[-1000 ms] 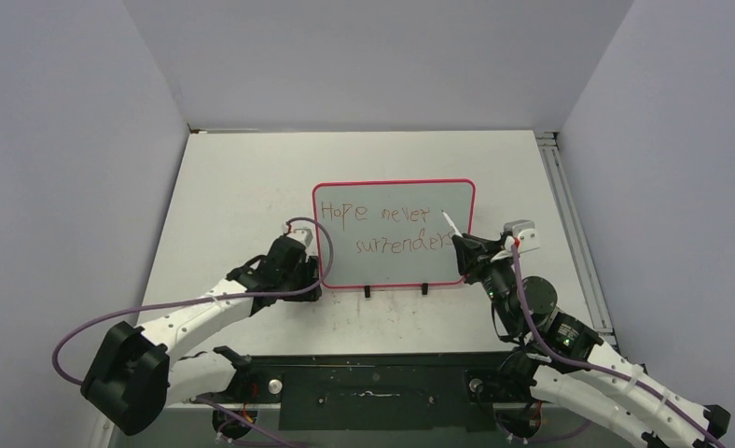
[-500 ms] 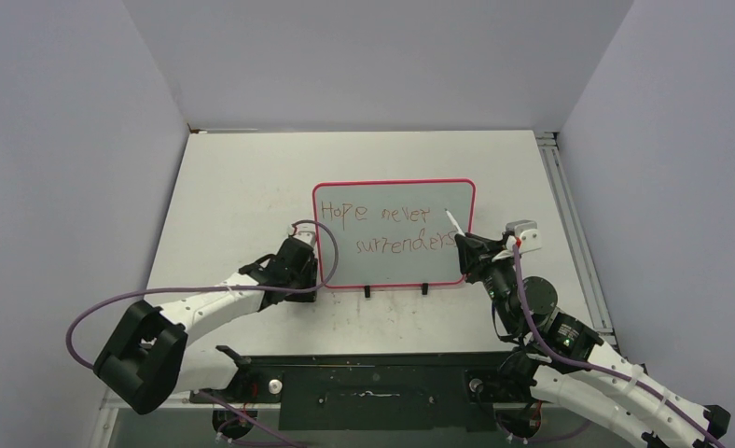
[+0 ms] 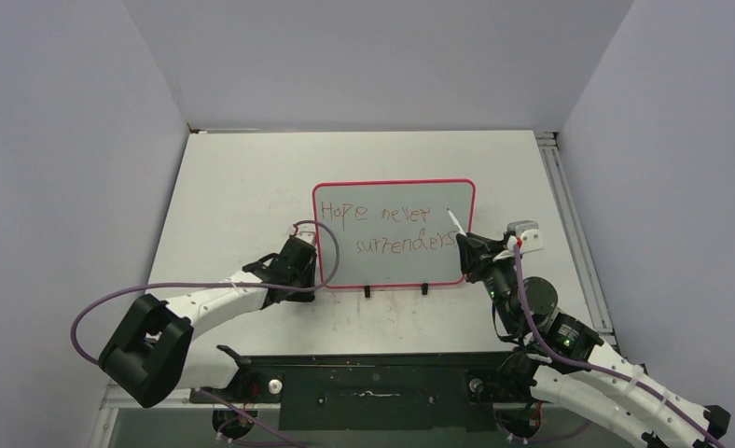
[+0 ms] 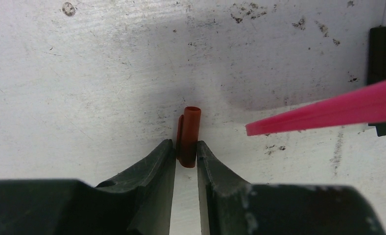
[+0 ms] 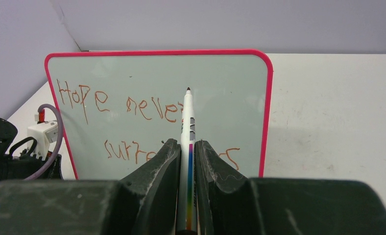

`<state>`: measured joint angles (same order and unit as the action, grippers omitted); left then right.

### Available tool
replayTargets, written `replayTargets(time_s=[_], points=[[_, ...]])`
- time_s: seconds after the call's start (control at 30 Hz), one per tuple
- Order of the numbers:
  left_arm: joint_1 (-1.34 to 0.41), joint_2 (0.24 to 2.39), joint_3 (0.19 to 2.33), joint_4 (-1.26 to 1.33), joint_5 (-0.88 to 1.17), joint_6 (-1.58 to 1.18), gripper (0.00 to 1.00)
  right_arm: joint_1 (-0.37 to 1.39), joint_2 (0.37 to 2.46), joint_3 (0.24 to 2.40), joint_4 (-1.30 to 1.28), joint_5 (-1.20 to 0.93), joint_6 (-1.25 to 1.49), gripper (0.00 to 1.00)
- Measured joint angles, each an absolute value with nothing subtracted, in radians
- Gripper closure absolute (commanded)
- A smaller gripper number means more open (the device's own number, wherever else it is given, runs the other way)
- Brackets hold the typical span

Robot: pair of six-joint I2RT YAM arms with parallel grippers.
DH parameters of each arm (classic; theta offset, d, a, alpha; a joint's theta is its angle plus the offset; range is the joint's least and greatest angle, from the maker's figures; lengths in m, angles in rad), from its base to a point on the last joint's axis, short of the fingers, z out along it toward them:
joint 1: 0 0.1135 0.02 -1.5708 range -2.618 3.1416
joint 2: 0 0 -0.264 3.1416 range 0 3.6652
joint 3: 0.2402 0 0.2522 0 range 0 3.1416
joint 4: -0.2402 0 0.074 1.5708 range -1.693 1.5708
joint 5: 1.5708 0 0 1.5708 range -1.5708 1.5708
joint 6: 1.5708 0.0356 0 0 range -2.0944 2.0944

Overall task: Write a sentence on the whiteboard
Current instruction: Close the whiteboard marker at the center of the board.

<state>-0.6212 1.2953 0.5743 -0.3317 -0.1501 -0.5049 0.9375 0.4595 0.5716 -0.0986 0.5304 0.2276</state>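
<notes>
The right hand (image 5: 186,145) is clamped narrow on the marker (image 5: 186,115), barrel running out between the fingers and tip raised toward the whiteboard (image 5: 225,93) but clear of its face. That looks like a pen pulled off after the last stroke. The sentence (image 5: 144,108) reads "Hope never" over "surrenders", so the writing seems complete.

The whiteboard stands upright on its feet near the middle of the surface (image 3: 233,177), closer to the near edge, facing the arms so both lines can be reached.

The left hand (image 4: 186,148) is low on the surface by the board's near left corner. Its fingers are narrow around the end of the red-brown cap (image 4: 190,128) lying there. Whether they already pinch it I cannot tell. I judge it is fetching the cap to close the marker.
</notes>
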Motion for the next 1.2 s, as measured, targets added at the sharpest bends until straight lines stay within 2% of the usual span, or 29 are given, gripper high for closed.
replayTargets(time_s=[0.3, 0.57, 0.97, 1.2], points=[[-0.621, 1.304, 0.588, -0.326, -0.151, -0.514, 1.0, 0.937, 0.452, 0.572, -0.099, 0.535, 0.228, 0.93], [-0.621, 1.283, 0.584, -0.334, -0.152, -0.52, 1.0, 0.937, 0.445, 0.571, -0.099, 0.535, 0.228, 0.93], [-0.621, 1.139, 0.567, -0.397, -0.177, -0.539, 1.0, 0.937, 0.454, 0.571, -0.098, 0.534, 0.228, 0.93], [-0.621, 1.172, 0.567, -0.408, -0.18, -0.543, 1.0, 0.937, 0.453, 0.571, -0.099, 0.534, 0.233, 0.93]])
